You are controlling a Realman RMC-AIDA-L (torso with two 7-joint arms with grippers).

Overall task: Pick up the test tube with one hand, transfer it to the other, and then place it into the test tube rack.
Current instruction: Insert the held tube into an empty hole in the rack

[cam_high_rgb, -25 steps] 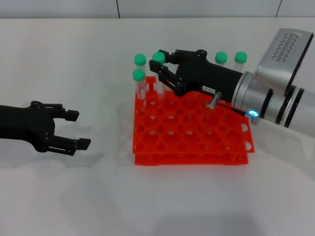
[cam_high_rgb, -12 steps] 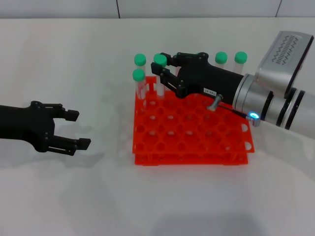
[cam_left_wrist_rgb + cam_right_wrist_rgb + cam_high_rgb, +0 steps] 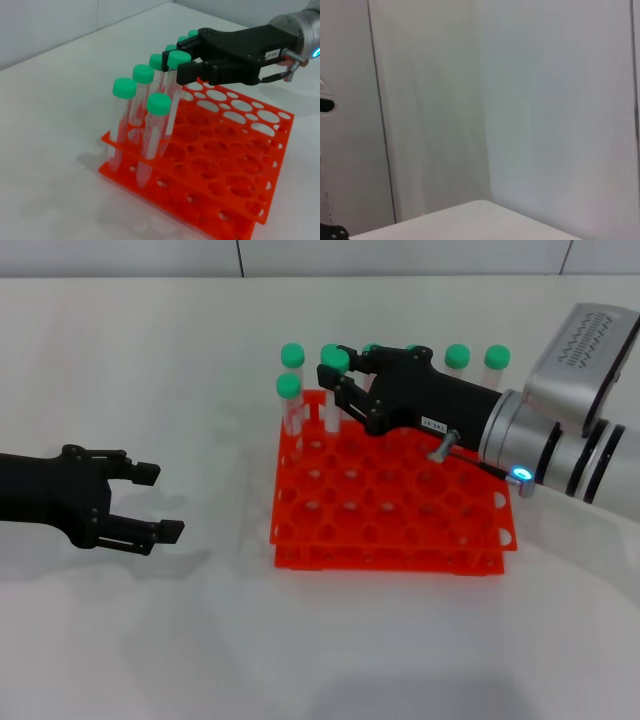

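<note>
White table (image 3: pixel 150 360), pale panelled wall (image 3: pixel 545 100)

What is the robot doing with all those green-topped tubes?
The right gripper is pinching one test tube just under its green cap, holding it over the far left part of the orange test tube rack, where other tubes already stand. The tube's lower end sits among the rack's holes, so it looks about placed. The left gripper waits open over the table, off to the left and away from the rack.
</note>
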